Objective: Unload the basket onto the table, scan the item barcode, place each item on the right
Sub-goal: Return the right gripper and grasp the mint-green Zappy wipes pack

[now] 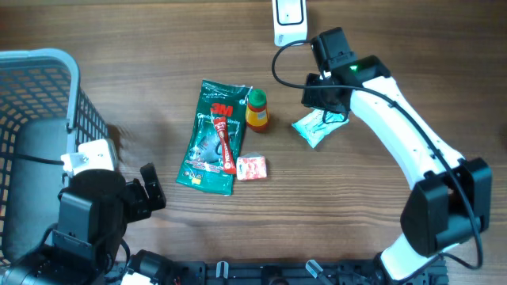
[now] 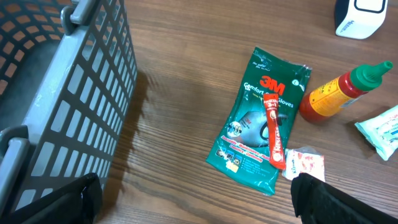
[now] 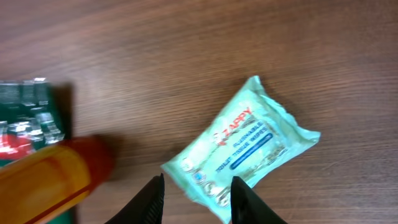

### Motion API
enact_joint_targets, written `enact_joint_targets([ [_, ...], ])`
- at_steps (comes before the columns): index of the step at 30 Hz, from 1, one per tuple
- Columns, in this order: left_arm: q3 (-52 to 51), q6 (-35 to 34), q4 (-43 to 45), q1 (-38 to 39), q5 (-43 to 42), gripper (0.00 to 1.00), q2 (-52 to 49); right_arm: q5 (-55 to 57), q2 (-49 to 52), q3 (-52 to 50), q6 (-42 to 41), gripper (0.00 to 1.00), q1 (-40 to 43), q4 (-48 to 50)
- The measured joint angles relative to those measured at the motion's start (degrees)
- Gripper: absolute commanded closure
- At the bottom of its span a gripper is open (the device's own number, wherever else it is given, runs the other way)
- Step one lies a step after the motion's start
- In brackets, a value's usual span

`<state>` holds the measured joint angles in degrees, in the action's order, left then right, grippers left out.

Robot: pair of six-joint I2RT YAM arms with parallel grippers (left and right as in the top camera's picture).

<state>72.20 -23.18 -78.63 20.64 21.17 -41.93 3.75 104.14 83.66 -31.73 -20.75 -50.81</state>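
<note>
the pale mint plastic packet of wet wipes [image 1: 317,127] lies flat on the brown wood-grain table [image 1: 158,47], right of centre, its printed face up in the right wrist view [image 3: 242,146]. the right gripper [image 3: 199,199] hangs directly over it with its jaws parted partway, the two dark fingertips straddling the packet's near edge; no clamping shows. seen from overhead, that gripper [image 1: 326,107] covers the packet's upper corner.

just left of the packet stands an orange sauce bottle with a green cap [image 1: 257,111], apart from it. beyond the bottle is a green foil 3m glove pack [image 1: 212,138] with a narrow red stick sachet [image 1: 226,142] on top, and a small red-and-white sachet [image 1: 251,167] at its lower right corner. a white barcode scanner [image 1: 289,20] stands at the far edge, above the right gripper.

a grey plastic mesh basket [image 1: 47,59] occupies the left side. the left gripper [image 2: 193,202] hovers beside it, jaws spread wide, holding nothing.
</note>
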Motion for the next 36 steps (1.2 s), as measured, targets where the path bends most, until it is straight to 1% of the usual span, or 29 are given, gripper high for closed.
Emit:
enact_joint_targets([
  [1,0.0,0.0,0.0,0.0,0.0,0.0,0.0,0.83,1.68,-1.07,-0.15,0.55,0.0,0.57],
  [2,0.0,0.0,0.0,0.0,0.02,0.0,0.0,1.25,3.02,-1.92,-0.63,0.49,0.0,0.68],
  [5,0.0,0.0,0.0,0.0,0.0,0.0,0.0,1.49,10.95,-3.91,-1.92,0.42,0.0,0.61],
  [8,0.0,0.0,-0.02,0.0,0.0,0.0,0.0,1.7,11.37,-3.89,-3.13,0.3,0.0,0.66],
  [10,0.0,0.0,0.0,0.0,0.0,0.0,0.0,1.92,11.37,-3.61,-3.41,0.27,0.04,0.04],
  [12,0.0,0.0,-0.02,0.0,0.02,0.0,0.0,1.84,11.54,-1.7,-3.43,0.24,0.07,-3.06],
  [14,0.0,0.0,-0.02,0.0,0.0,0.0,0.0,1.27,11.61,2.75,-3.78,0.25,0.07,-5.46],
  [15,0.0,0.0,-0.02,0.0,0.0,0.0,0.0,0.48,11.61,4.15,-4.33,0.26,0.07,-4.92],
  [16,0.0,0.0,0.0,0.0,0.0,0.0,0.0,-1.03,11.58,5.18,-5.73,0.34,0.07,-2.99],
  [18,0.0,0.0,0.0,0.0,0.0,0.0,0.0,-2.99,11.58,5.53,-8.81,0.55,0.04,-0.09],
  [19,0.0,0.0,0.0,0.0,0.0,0.0,0.0,-3.45,11.58,5.53,-10.05,0.59,0.07,1.29],
  [22,0.0,0.0,0.0,0.0,0.0,0.0,0.0,-4.26,11.65,5.53,-13.9,0.59,-0.09,2.36],
  [24,0.0,0.0,0.0,0.0,0.0,0.0,0.0,-4.44,12.76,5.53,-14.95,0.6,-0.87,2.45],
  [28,0.0,0.0,0.0,0.0,0.0,0.0,0.0,-6.73,15.89,5.53,-14.45,0.6,-4.35,2.36],
  [29,0.0,0.0,0.0,0.0,0.0,0.0,0.0,-6.97,16.2,5.53,-14.23,0.63,-5.64,2.4],
  [30,0.0,0.0,0.0,0.0,0.0,0.0,0.0,-6.97,16.2,5.53,-14.08,0.63,-6.67,2.21],
  [32,0.0,0.0,-0.02,0.0,0.0,0.0,0.0,-6.69,16.2,5.53,-14.38,0.63,-7.61,1.36],
  [36,0.0,0.0,-0.02,0.0,0.0,0.0,0.0,-2.08,16.2,5.38,-16.92,0.59,-7.72,-2.95],
])
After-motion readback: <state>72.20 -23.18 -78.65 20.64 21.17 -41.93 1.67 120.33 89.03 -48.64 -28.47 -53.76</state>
